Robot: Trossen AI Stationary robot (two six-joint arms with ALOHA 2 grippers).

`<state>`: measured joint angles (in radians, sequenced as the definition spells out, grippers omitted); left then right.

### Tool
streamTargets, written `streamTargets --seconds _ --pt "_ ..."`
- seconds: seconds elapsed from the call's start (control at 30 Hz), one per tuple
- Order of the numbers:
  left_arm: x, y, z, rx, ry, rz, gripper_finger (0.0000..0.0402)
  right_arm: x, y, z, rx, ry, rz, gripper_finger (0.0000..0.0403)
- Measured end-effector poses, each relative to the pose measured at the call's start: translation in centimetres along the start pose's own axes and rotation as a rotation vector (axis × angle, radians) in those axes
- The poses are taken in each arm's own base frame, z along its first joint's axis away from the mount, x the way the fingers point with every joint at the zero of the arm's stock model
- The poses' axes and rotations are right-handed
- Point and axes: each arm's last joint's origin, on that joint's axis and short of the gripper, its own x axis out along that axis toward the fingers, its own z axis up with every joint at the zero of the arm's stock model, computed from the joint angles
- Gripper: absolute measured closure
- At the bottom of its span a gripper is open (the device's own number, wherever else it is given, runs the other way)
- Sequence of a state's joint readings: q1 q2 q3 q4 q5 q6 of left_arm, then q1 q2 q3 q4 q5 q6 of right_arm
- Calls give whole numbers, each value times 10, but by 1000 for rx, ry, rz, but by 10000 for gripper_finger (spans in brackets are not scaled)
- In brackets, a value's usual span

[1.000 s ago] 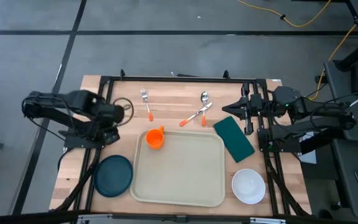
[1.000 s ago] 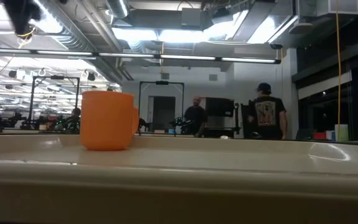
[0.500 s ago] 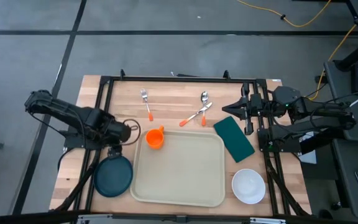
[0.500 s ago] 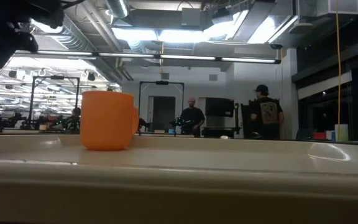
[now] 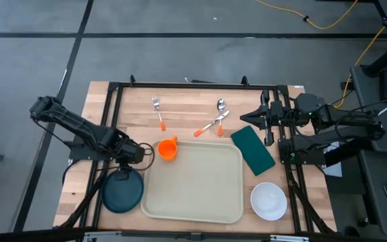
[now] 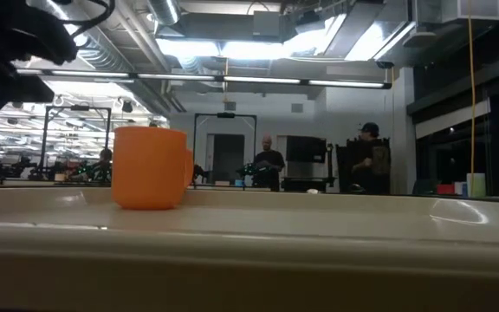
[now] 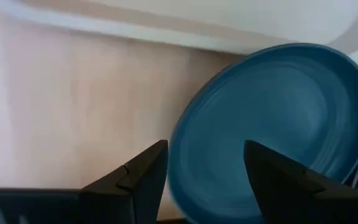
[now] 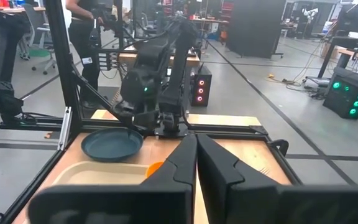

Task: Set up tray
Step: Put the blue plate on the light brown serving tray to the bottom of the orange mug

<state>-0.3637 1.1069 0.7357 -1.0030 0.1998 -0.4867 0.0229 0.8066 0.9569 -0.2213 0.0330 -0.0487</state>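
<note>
Left claw [image 5: 142,152] dropped toward blue plate [image 5: 122,190] | spread, empty | right claw [image 8: 194,163] pressed together

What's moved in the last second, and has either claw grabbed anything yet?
The left claw has swung from the table's left edge in toward the plate and now hangs open above its far rim, holding nothing. The right claw stayed parked, shut, by the green cloth. Tray, orange cup, bowl and cutlery have not moved.
</note>
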Motion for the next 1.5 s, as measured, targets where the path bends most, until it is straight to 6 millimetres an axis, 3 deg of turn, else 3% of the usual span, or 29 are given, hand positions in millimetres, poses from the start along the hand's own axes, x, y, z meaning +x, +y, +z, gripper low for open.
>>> streamTargets --seconds 0.4,0.77,0.93,1.17,1.5 --pt "40 -5 27 49 77 26 196 0 0 0 21 0 0 384" --pt "58 -7 34 49 126 5 204 0 0 0 20 0 0 384" --pt "61 -7 35 29 153 -14 258 0 0 0 19 0 0 384" --pt "61 -9 33 -20 186 -69 384 0 0 0 18 2 8 384" --pt "53 -11 30 -93 180 -111 398 0 0 -1 19 14 9 384"
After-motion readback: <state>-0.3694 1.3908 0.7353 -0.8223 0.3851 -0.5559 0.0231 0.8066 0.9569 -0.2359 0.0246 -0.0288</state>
